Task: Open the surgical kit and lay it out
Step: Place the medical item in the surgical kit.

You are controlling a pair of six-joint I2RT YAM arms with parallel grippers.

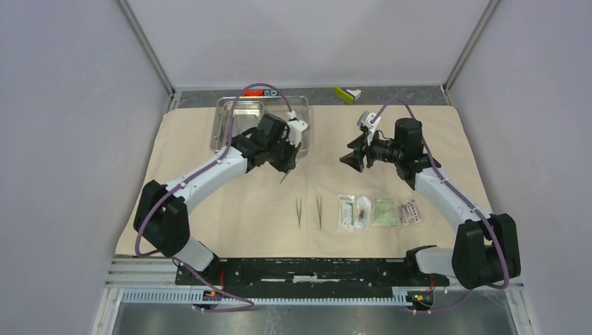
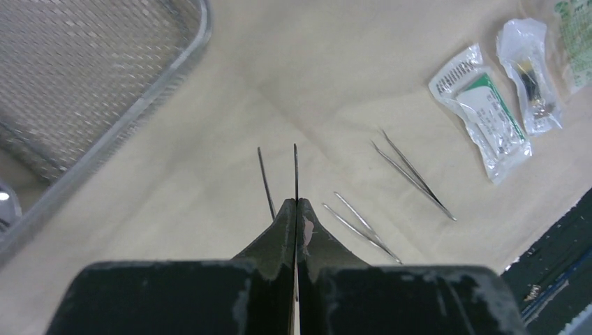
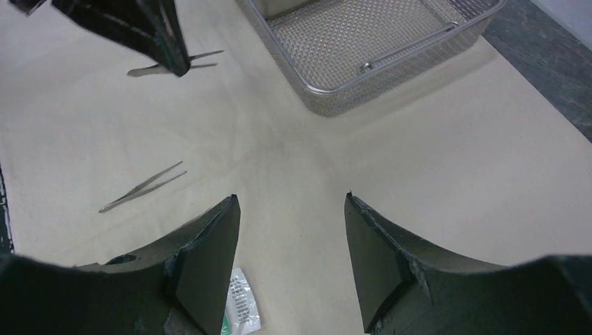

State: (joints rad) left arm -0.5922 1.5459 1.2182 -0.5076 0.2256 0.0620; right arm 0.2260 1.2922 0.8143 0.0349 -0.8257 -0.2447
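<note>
The beige cloth wrap (image 1: 209, 202) lies spread over the table. At its back left stands the steel tray (image 1: 222, 136), with its mesh inner tray (image 2: 91, 77) (image 3: 377, 42). My left gripper (image 1: 286, 166) (image 2: 296, 202) hangs well above the cloth in front of the tray, shut on thin metal tweezers (image 2: 295, 171) (image 3: 192, 61) whose two prongs stick out past the fingertips. Two more thin instruments (image 1: 299, 211) (image 1: 319, 211) lie side by side on the cloth, with several sealed packets (image 1: 345, 213) (image 1: 384, 211) in a row to their right. My right gripper (image 1: 349, 159) (image 3: 292, 199) hovers open and empty.
A yellow-green and white object (image 1: 347, 93) and an orange piece (image 1: 253, 92) sit on the dark strip behind the cloth. Grey walls close in the left, right and back. The black mounting rail (image 1: 307, 269) runs along the near edge.
</note>
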